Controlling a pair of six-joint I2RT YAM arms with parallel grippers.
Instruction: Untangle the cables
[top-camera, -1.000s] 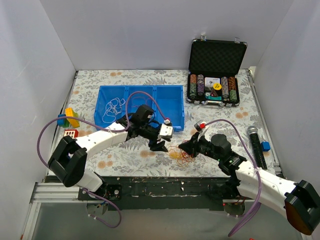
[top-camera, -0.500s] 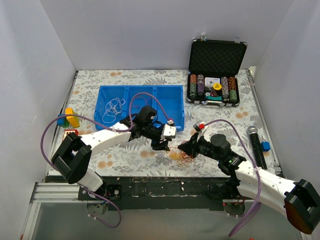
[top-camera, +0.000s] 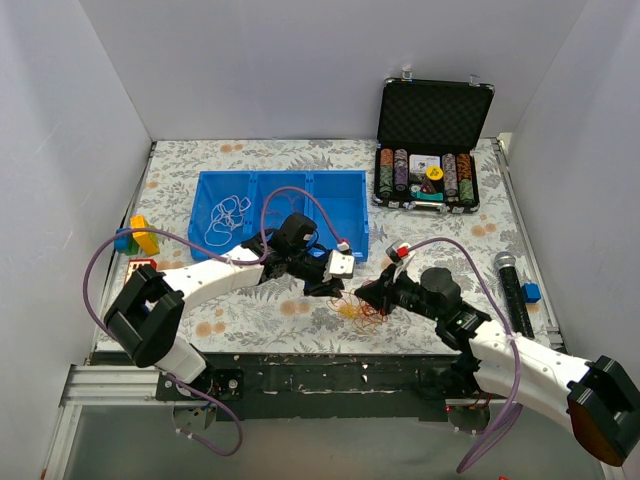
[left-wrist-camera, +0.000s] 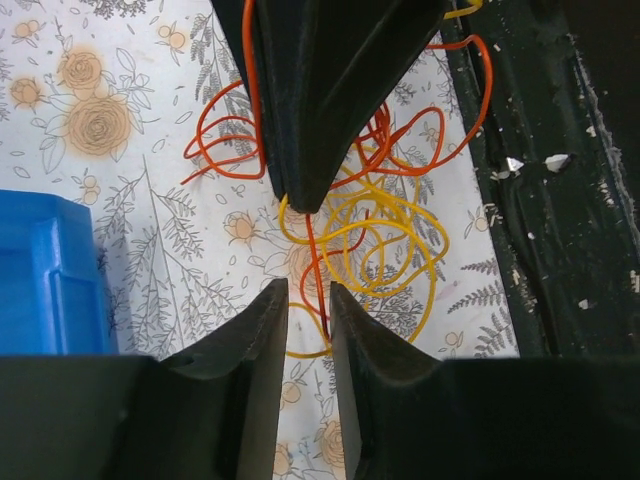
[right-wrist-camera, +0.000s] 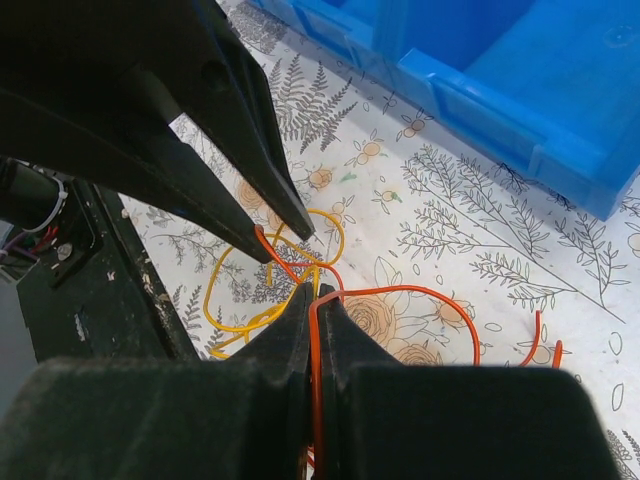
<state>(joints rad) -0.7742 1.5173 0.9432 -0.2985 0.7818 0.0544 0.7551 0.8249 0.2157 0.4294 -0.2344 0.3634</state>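
Hovering low over the floral desk (top-camera: 440, 240) with the left hand (left-wrist-camera: 309, 295), fingers parted by a narrow gap and gripping nothing. Meeting it tip to tip with the right hand (right-wrist-camera: 312, 295), fingers pressing together and pinching a red strand. Lying just beyond and beneath both hands' tips: the cables (top-camera: 352, 308), red and yellow loops spreading on the desk.

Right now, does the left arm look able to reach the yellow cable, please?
Probably yes: the left gripper hangs close by the yellow cable, jaws slightly apart; only the right gripper, shut on the red cable, crowds the spot.
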